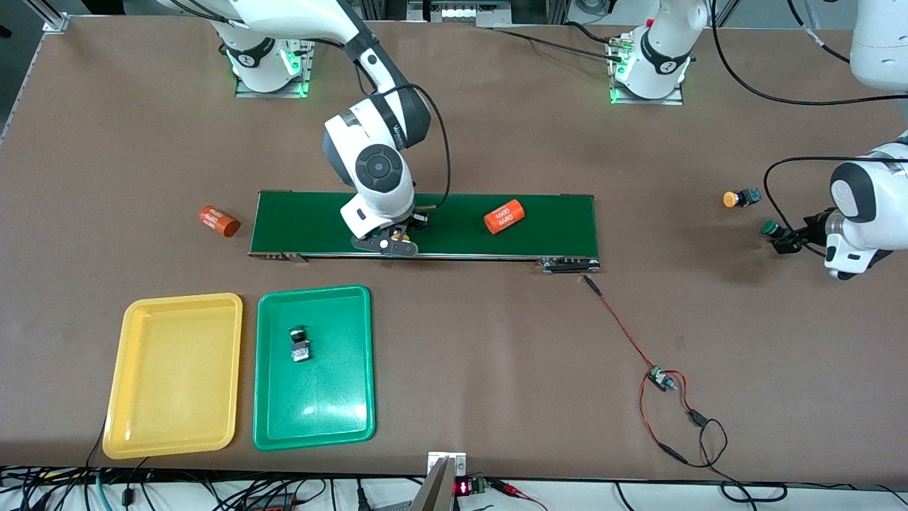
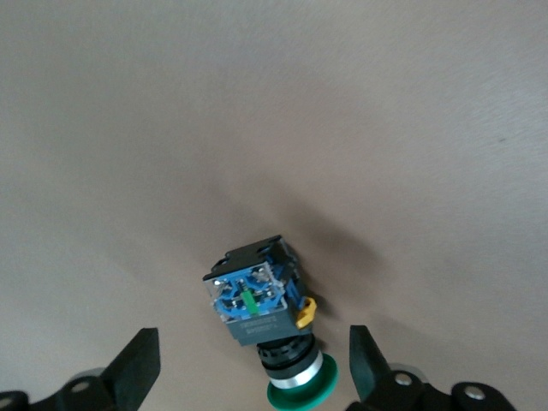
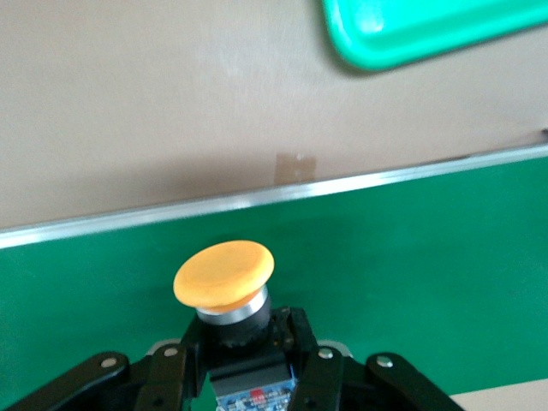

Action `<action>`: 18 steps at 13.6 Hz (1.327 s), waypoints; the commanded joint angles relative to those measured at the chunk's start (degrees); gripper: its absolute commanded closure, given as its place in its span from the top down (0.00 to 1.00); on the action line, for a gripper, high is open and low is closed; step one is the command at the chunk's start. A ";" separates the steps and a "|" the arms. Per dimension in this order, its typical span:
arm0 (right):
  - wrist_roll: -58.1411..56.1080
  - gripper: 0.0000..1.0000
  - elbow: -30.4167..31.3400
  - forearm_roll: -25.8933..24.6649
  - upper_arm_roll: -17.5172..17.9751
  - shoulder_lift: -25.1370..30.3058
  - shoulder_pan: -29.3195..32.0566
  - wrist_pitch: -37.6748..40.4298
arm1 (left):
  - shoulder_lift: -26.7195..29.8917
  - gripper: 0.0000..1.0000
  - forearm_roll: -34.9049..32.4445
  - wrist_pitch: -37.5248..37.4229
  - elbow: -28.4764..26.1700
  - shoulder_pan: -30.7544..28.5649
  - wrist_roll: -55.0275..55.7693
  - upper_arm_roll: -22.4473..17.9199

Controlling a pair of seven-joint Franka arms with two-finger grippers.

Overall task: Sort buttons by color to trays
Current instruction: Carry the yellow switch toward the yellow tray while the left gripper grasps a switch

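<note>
My right gripper [image 1: 386,245] [image 3: 244,342] is low over the dark-green belt and is shut on the black body of an orange-yellow button [image 3: 224,274]. At the left arm's end of the table my left gripper [image 1: 784,240] [image 2: 253,344] stands open. A green-capped button [image 1: 770,228] [image 2: 261,304] lies on its side between its fingers [image 2: 141,364], clear of both. A second orange-yellow button [image 1: 738,198] lies on the table farther from the front camera. One button [image 1: 300,344] lies in the green tray [image 1: 277,426]. The yellow tray [image 1: 177,372] beside it holds nothing.
The long dark-green belt [image 1: 553,223] crosses the table's middle with an orange "4680" cylinder [image 1: 504,216] on it. Another such cylinder [image 1: 218,221] lies off the belt's end toward the right arm. A red-and-black wire with a small board [image 1: 663,380] trails from the belt.
</note>
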State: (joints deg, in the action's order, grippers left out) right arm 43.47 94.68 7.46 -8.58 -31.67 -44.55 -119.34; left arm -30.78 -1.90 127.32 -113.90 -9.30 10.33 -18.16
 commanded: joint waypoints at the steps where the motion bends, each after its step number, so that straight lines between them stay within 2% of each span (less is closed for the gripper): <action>1: -0.14 0.00 -3.09 -0.51 0.49 0.65 5.86 2.26 | 0.02 0.62 1.37 2.05 -1.77 -0.19 -0.13 -0.48; 2: -1.71 0.00 -4.06 -0.69 0.58 0.65 8.32 2.61 | -0.15 0.47 1.37 2.06 -1.77 -0.36 -0.30 -0.48; 3: -4.16 0.00 -4.59 -0.78 0.58 0.65 10.17 2.79 | -0.59 0.46 1.46 2.06 -1.77 -0.36 -0.31 -0.39; 7: -19.17 0.00 -5.56 -0.17 0.58 -1.28 20.00 2.36 | -1.03 0.25 2.85 2.06 -1.42 -0.28 -0.31 -0.21; 9: -26.20 0.00 -6.35 -0.51 0.58 -3.12 22.74 1.91 | -0.60 0.13 3.31 1.27 -1.24 0.16 -0.48 0.14; 11: -32.46 0.00 -7.84 -0.52 0.58 -5.06 25.38 1.91 | 1.50 0.13 3.31 -1.44 -0.54 0.34 -0.66 1.45; 14: -35.89 0.00 -9.33 -1.13 0.49 -7.25 26.09 1.56 | 4.06 0.13 3.31 -11.18 4.37 0.34 -0.57 4.87; 18: -41.09 0.00 -9.69 -1.92 0.23 -8.23 28.64 0.24 | 5.12 0.15 2.96 -24.79 11.57 2.62 -0.57 12.77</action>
State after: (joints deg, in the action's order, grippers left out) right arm 4.97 86.62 6.34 -9.05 -39.26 -17.79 -119.22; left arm -25.97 0.34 109.14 -105.89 -8.01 10.38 -8.78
